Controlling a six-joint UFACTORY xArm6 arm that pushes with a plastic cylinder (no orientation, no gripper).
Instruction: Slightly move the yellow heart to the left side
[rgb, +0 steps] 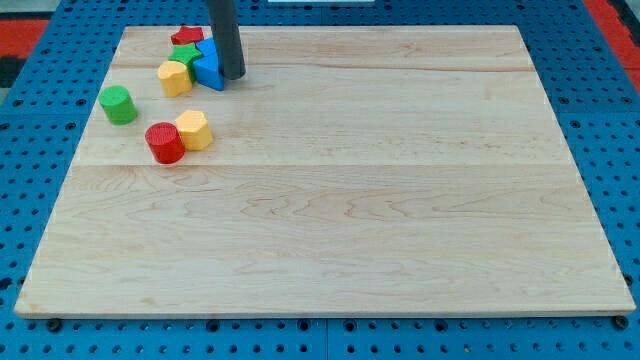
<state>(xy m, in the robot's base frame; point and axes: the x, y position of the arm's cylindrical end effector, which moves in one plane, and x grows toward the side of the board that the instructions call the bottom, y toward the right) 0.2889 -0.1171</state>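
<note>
Tool first: it is a plain dark rod with nothing to open or close, so it grasps nothing; my tip (233, 76) rests on the surface (330, 200) near the view's top left, touching or just beside the right face of the blue block (211, 68). That blue block sits in a tight cluster with a green star (187, 52), a red star (186, 36) behind it and a yellow block (174, 77) at the cluster's left front. A second yellow block (193, 130) lies lower down, touching a red cylinder (165, 143) on its left, and a green cylinder (118, 104) stands apart nearer the view's left edge. Which yellow piece is the heart I cannot tell for certain; the upper one, with its notched top, looks the likelier. If so, pushing from here would drive the blue block and the whole cluster together, which is clumsy for a slight move. Better, I judge, to bring my tip round to the yellow heart's own right side, in the gap toward the view's bottom of the blue block, and nudge briefly toward the view's left, stopping well short of the green cylinder. A centred contact should keep it from spinning. No brand, label or writing can be read anywhere.
</note>
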